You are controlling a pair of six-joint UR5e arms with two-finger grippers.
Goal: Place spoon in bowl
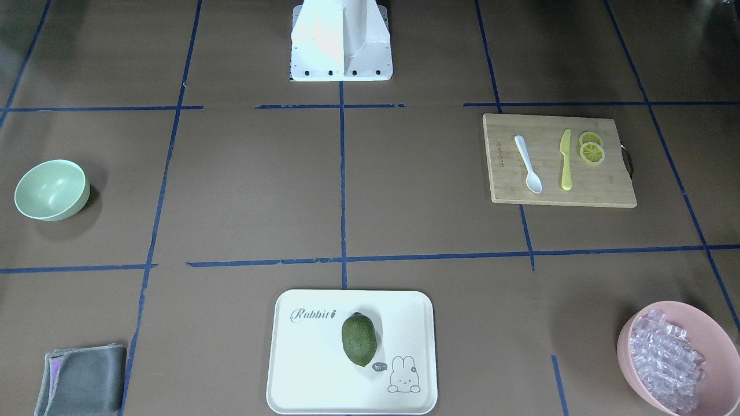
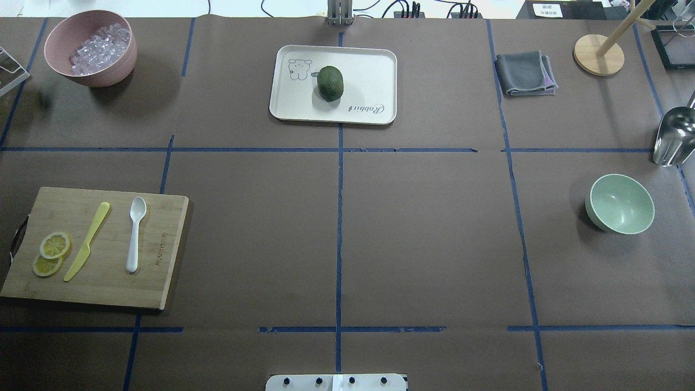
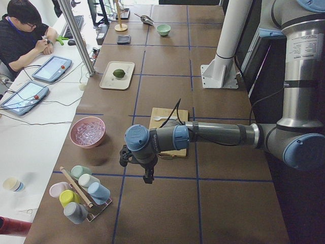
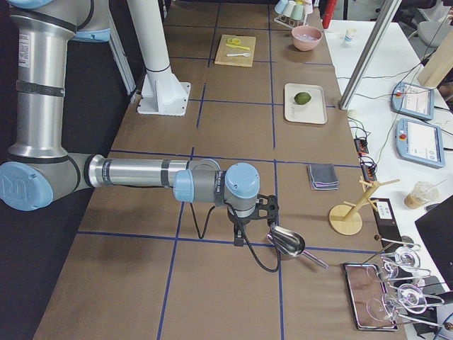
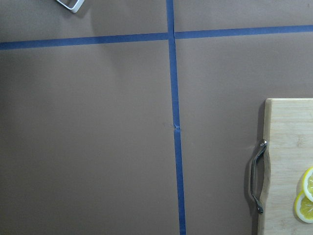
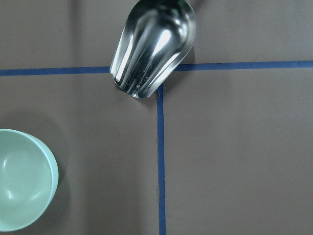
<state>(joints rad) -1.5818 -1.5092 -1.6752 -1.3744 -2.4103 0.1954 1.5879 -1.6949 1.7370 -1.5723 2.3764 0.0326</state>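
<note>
The small round mint-green bowl [image 2: 620,203], bare inside, sits near the right gripper [image 4: 238,241]. The small white plastic spoon [image 2: 134,233] lies on the bamboo board [image 2: 108,282] beside the left gripper [image 3: 148,178]. I cannot tell how far either gripper is spread. The 2 arms reach out level, grippers pointing down.

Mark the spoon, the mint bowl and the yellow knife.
spoon [image 2: 134,236], overhead exterior view, middle of the handle.
mint bowl [image 2: 621,203], overhead exterior view, bare inner floor.
yellow knife [image 2: 86,243], overhead exterior view, where handle meets blade.
</note>
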